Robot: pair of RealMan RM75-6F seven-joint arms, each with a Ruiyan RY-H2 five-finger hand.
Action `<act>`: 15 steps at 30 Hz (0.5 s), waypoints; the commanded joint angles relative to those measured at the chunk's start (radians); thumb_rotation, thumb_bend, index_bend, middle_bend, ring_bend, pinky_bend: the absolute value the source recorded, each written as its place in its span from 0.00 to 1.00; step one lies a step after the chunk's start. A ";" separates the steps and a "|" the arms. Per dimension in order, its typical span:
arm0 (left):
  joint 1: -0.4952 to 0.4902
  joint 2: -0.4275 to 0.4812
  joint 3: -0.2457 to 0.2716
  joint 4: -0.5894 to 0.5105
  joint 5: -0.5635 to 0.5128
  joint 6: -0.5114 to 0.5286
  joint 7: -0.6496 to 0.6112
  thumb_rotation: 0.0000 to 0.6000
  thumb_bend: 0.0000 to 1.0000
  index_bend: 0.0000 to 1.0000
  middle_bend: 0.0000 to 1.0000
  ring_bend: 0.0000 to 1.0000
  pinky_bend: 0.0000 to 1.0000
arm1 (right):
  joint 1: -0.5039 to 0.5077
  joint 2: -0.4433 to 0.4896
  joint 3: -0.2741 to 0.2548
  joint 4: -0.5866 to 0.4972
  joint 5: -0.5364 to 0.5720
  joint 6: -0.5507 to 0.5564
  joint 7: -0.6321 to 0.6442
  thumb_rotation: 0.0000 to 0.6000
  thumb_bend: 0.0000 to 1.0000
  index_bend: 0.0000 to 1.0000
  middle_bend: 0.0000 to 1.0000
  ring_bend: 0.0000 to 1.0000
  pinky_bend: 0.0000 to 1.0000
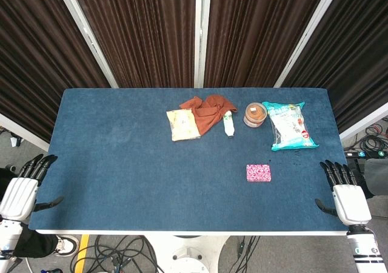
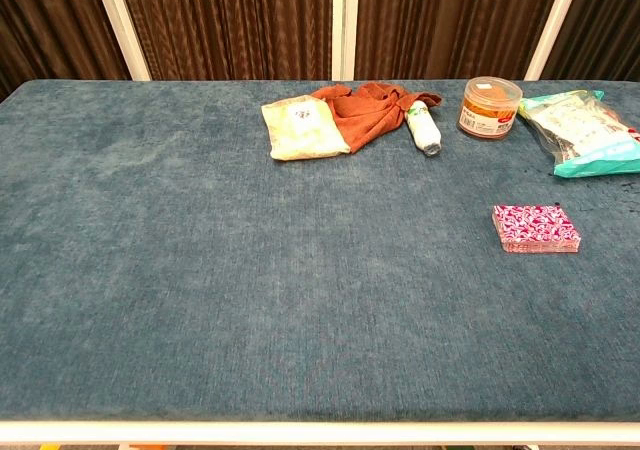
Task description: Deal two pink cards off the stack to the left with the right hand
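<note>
A stack of pink patterned cards [image 1: 259, 173] [image 2: 535, 228] lies flat on the blue table [image 1: 121, 164], right of centre and toward the front. My right hand [image 1: 347, 194] hangs at the table's right front corner, fingers spread, holding nothing, well to the right of the stack. At the left front corner my left hand [image 1: 24, 187] also holds nothing and has its fingers apart. The chest view shows neither hand.
At the back of the table lie a cream packet [image 1: 182, 124], a rust-red cloth [image 1: 208, 112], a small white bottle [image 1: 228, 124], a brown lidded jar [image 1: 255, 114] and a teal snack bag [image 1: 290, 124]. Dark curtains hang behind. Cables lie on the floor below.
</note>
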 commanded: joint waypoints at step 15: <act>-0.008 -0.001 0.004 -0.015 0.009 -0.009 0.011 1.00 0.02 0.09 0.10 0.00 0.13 | 0.002 0.002 -0.003 -0.011 0.001 -0.004 -0.003 1.00 0.13 0.05 0.04 0.00 0.00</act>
